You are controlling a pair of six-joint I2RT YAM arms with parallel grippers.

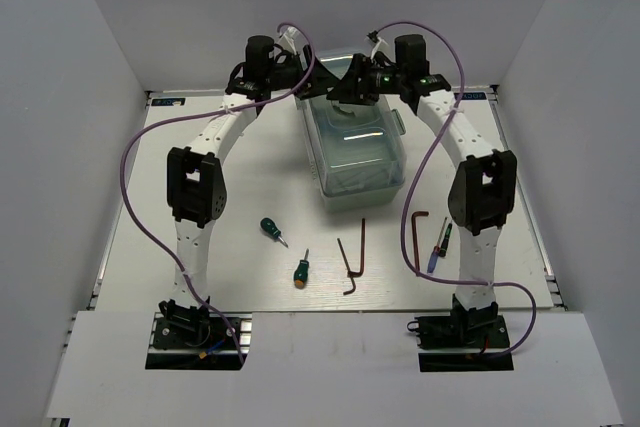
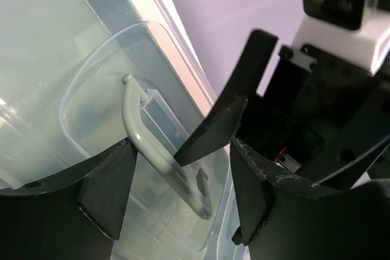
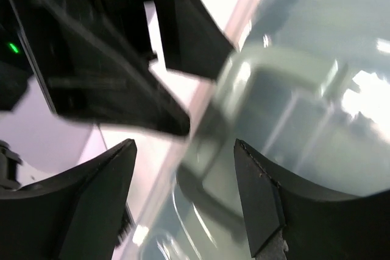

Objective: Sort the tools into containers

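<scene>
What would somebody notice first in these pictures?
The two white arms bending inward so the left pincer and right pincer meet, both open, over the handle of the pale green toolbox at the far middle of the table. Next, the small tools lying loose along the near side: green-handled screwdrivers and dark hex keys.

No legible text anywhere; small blue stickers on table far edge unreadable.

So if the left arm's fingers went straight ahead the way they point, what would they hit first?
Probably the right arm's finger, which crosses just ahead of the left arm's fingers. Right behind it lies the toolbox's pale handle. Depth is hard to judge.
</scene>
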